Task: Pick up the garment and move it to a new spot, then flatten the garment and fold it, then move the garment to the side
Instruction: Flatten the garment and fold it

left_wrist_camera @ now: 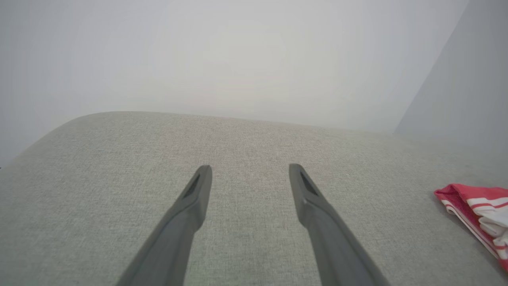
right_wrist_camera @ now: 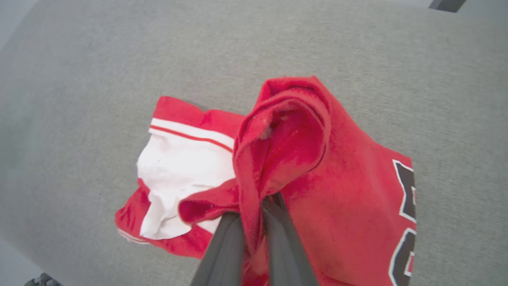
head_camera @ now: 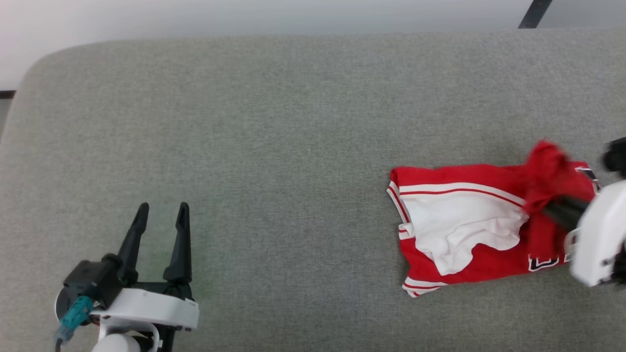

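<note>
A grey upholstered surface [head_camera: 274,146] spreads across the head view, with a pale wall [head_camera: 195,19] beyond it and a dark slanted bar [head_camera: 535,13] cut off at 1 o'clock. Nothing lies between the left arm and the garment but bare fabric.

The garment [head_camera: 464,222] sits at about 3 to 4 o'clock, rumpled. A white sleeve is folded over its red body, and striped trim shows along its 9 o'clock edge. The right gripper [head_camera: 550,209] comes in from 3 o'clock. It is clenched on a raised red fold, and its fingertips are buried in the cloth. Its pale housing covers that end of the jersey, so only scraps of the black, white-outlined lettering [head_camera: 540,261] peek out.

The left gripper [head_camera: 163,209] hovers at 7 o'clock, well apart from the jersey, with its fingers spread and nothing between them. A teal plug [head_camera: 73,315] sits on its wrist.

From the right wrist view, the right gripper [right_wrist_camera: 256,206] pinches a fold that stands up in a hooded peak, and the garment [right_wrist_camera: 341,178] drapes away to 4 o'clock. Part of a large outlined character [right_wrist_camera: 405,222] runs off the frame, too cropped to read. A dark speckled thing [right_wrist_camera: 39,280] at 7 o'clock is too cropped to identify.

In the left wrist view, the left gripper [left_wrist_camera: 250,169] frames bare upholstery, and the garment [left_wrist_camera: 482,210] shows only as a striped corner at 4 o'clock.
</note>
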`<state>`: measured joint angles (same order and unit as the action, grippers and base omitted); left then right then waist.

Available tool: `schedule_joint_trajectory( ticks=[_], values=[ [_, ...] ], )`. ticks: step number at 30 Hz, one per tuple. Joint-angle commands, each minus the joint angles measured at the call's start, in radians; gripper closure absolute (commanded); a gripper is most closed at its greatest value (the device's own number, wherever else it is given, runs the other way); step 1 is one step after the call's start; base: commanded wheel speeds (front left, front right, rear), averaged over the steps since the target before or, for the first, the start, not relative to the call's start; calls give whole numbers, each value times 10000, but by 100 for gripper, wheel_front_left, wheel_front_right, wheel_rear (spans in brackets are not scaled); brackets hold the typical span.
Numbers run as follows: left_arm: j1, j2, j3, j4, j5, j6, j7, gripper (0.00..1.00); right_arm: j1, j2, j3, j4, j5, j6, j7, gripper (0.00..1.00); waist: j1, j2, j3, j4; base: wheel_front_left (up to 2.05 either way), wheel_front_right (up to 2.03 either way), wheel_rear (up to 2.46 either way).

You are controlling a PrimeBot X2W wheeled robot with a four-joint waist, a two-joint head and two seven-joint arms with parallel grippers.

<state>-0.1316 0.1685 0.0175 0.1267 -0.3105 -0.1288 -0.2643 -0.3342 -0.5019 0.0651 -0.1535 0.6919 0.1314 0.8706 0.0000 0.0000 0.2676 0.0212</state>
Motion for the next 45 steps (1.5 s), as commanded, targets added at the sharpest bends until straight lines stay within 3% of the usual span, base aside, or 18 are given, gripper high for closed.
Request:
schedule_joint_trajectory(
  ticks=[1,4,17,18,19,20,21,22,34,45],
  values=[
    [116,-6,-24,30,-72,-25,8,0,15,46,256,-133,50,-17,94,100,0,0,-97,109,0,0,0],
    [107,-71,-100,70,-129,-26,9,0,-141,301,1218,-458,-21,-17,265,100,0,0,-197,315,0,0,0],
    [183,-169,-188,136,-171,-27,8,0,-496,670,2605,727,-237,-17,-804,100,0,0,-226,659,0,0,0],
    [188,-174,-196,144,-173,-27,8,0,-511,686,2691,869,-243,-17,-911,95,0,0,-234,663,0,0,0],
    [193,-169,-205,156,-181,-27,8,0,-535,701,2768,989,-242,-17,-1014,71,0,0,-246,662,0,0,0],
    [193,-158,-212,169,-189,-27,8,0,-566,707,2834,1091,-246,-17,-1107,55,0,0,-257,654,0,0,0],
    [190,-139,-203,178,-206,-27,8,0,-597,709,2901,1179,-243,-17,-1175,13,0,0,-274,635,0,0,0],
    [194,-125,-175,189,-219,-27,8,0,-634,724,2937,1251,-226,-17,-1280,0,0,0,-295,604,0,0,0],
    [327,8,-75,235,-254,-26,8,0,-1038,569,2606,1414,241,-17,-2006,0,0,0,-700,-123,0,0,0],
    [370,234,-250,753,-530,-26,8,0,-565,555,1007,2682,55,-17,-3889,0,0,0,-1164,-744,0,0,0]
  ],
)
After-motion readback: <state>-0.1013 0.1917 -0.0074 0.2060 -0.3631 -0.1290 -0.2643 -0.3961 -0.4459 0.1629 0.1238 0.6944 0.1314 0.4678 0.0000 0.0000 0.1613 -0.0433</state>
